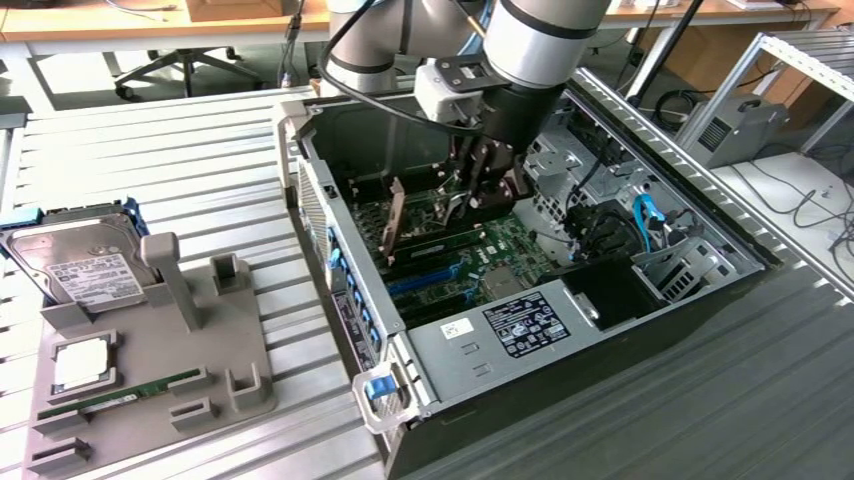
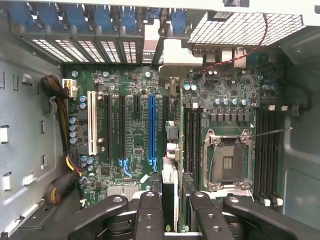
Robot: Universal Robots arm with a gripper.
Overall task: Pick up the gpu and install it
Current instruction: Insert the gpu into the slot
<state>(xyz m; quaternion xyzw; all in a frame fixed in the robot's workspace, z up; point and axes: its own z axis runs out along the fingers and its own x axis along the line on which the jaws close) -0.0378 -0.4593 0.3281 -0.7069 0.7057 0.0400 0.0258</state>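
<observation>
Gpu (image 1: 396,225) stands on edge inside the open metal case (image 1: 694,225), clamped between the black fingers (image 1: 470,200) over the green motherboard (image 1: 514,245). The wrist view shows it edge-on, a thin strip (image 2: 170,190) just beside the long blue slot (image 2: 151,127). On the exterior view's left, a grey holder (image 1: 160,370) on the ribbed desk (image 1: 174,160) carries a silver hard drive (image 1: 80,265), well apart from the case.

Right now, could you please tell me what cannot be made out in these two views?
- Thin edge-on expansion card: wrist view, lower part hidden between the black hand; face unseen.
- Green motherboard beneath the hand: exterior view, the black gripper covers it.
- White label on the silver hard drive: exterior view, print too small.
- Grey computer case: exterior view, bottom edge cuts it off.
</observation>
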